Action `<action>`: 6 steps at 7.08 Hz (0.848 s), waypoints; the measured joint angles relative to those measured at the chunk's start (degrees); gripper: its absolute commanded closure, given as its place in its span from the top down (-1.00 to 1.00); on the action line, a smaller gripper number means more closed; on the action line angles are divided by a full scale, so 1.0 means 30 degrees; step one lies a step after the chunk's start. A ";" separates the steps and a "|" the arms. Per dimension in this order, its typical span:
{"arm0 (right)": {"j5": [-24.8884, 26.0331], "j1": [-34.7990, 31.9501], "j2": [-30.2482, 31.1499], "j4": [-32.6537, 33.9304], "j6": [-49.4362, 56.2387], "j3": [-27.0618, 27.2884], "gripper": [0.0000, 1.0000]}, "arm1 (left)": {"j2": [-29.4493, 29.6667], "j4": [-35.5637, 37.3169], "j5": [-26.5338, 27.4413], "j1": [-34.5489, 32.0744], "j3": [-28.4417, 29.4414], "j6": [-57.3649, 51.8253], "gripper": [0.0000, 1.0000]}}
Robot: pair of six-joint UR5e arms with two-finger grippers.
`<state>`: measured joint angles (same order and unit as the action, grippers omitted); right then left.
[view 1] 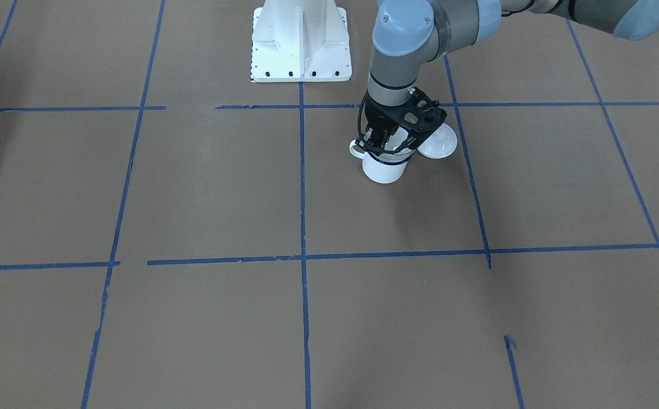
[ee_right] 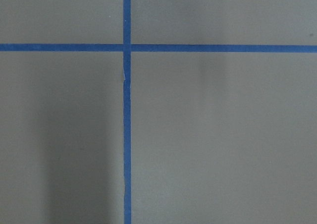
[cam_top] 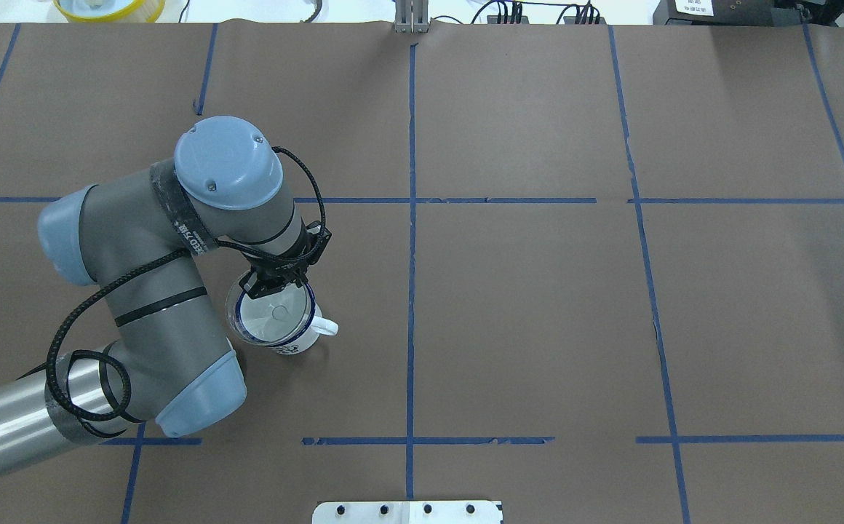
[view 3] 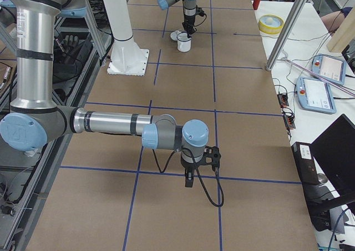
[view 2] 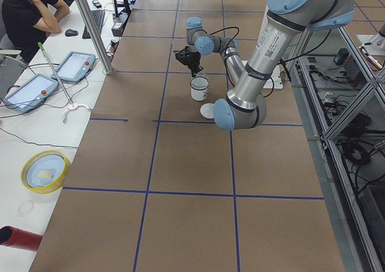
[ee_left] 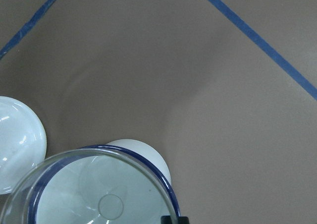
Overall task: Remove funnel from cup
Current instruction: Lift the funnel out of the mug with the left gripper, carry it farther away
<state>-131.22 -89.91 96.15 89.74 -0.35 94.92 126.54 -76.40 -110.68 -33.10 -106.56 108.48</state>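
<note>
The cup (cam_top: pixel 297 342) is a white enamel mug with a dark blue rim, standing upright on the brown table, its handle toward the table's middle. It also shows in the front view (view 1: pixel 385 167) and the left wrist view (ee_left: pixel 143 153). The clear funnel (cam_top: pixel 269 316) sits in its mouth, with its rim (ee_left: pixel 74 159) shifted a little off the cup's rim. My left gripper (cam_top: pixel 274 285) is over the cup's far rim, shut on the funnel's edge. My right gripper (view 3: pixel 189 180) hangs over bare table far from the cup, and I cannot tell whether it is open or shut.
A white domed lid (view 1: pixel 438 142) lies on the table right beside the cup, also in the left wrist view (ee_left: pixel 15 144). The white post stands near. A yellow bowl (view 2: pixel 45 171) and a seated operator (view 2: pixel 30 13) are beyond the table's far edge.
</note>
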 measured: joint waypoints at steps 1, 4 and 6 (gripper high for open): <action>0.0000 -0.0001 0.0000 0.0000 0.0001 0.0001 1.00 | 0.0448 0.1444 0.0161 -0.0120 -0.0840 -0.0053 -1.00; 0.0000 0.0000 0.0000 0.0000 0.0000 0.0000 1.00 | 0.1684 0.2642 0.1701 -0.1580 -0.2028 0.0196 -1.00; 0.0000 0.0000 0.0000 0.0000 0.0000 0.0000 1.00 | 0.1573 -0.1695 0.3102 -0.3021 -0.0740 0.1920 -1.00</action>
<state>-131.22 -89.91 96.15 89.74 -0.35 94.92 131.26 -81.49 -101.37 -42.16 -108.78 114.24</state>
